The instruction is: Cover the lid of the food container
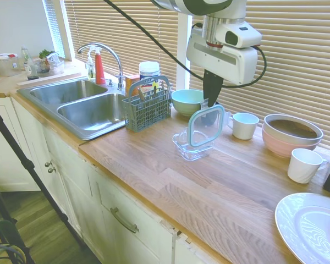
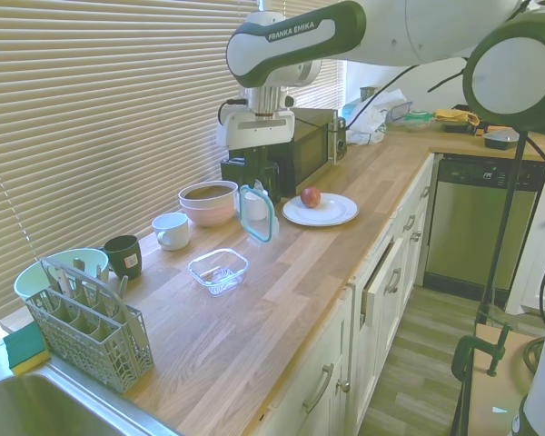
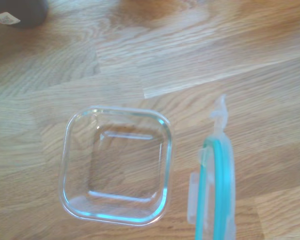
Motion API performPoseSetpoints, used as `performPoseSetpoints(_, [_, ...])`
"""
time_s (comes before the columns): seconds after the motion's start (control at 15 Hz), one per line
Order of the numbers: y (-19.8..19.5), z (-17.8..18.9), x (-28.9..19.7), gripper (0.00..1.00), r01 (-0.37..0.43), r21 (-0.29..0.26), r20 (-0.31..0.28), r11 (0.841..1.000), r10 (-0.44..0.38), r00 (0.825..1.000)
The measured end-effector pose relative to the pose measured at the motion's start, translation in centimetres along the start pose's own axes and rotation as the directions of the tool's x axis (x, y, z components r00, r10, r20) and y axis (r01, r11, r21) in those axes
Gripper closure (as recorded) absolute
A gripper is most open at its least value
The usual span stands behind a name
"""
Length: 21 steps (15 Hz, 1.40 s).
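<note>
The clear, teal-rimmed lid hangs on edge in the air, with my gripper shut on its top edge. The small clear food container sits open on the wooden counter below it. In the second exterior view the lid hangs to the right of and above the container, under the gripper. The wrist view shows the empty container from above, with the lid seen edge-on beside it.
Behind the container stand a mint green bowl, a dark cup, a white cup and a pink bowl. A cutlery basket and the sink lie left. A white plate holds an apple.
</note>
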State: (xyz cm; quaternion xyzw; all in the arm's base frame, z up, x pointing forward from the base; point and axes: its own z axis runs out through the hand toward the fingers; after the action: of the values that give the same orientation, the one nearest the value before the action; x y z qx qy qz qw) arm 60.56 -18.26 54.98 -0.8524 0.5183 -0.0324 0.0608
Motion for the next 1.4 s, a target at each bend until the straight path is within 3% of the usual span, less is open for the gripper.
performPoseSetpoints(0.53, [-0.5, 1.8, 0.7, 1.00, -0.004, -0.027, 0.015, 1.000, 0.005, 1.000])
performPoseSetpoints(1.4, [-5.2, 4.0, -2.1, 1.00, 0.037, -0.055, 0.019, 0.998, -0.036, 0.999])
